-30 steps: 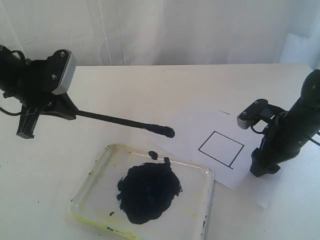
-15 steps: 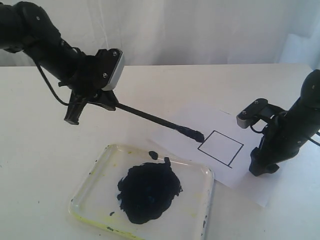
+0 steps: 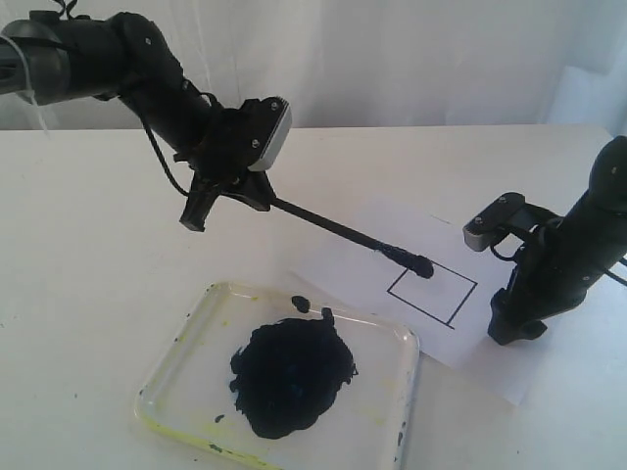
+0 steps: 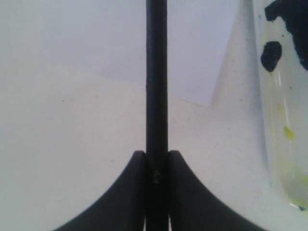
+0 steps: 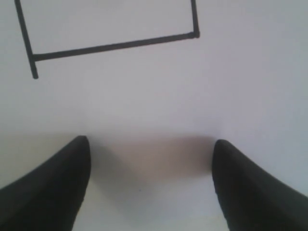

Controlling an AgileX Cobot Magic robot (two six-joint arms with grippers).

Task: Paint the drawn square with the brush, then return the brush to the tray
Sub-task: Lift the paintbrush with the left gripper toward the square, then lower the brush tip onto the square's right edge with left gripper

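My left gripper is shut on the brush, a long black stick that slopes down to the right. Its dark paint-coated tip sits at the upper left corner of the drawn square, which is a bare black outline on the white paper. The tray, with a big blue-black paint blob, lies in front of the brush. My right gripper stands open, fingers down at the paper's right edge, holding nothing.
The white table runs back to a white curtain. Small paint drops lie near the tray's far rim. The right arm rises just right of the paper.
My left arm has swung rightward and carried the brush with it. The tip went from above the tray's far edge to the corner of the square. The right arm has stayed still.
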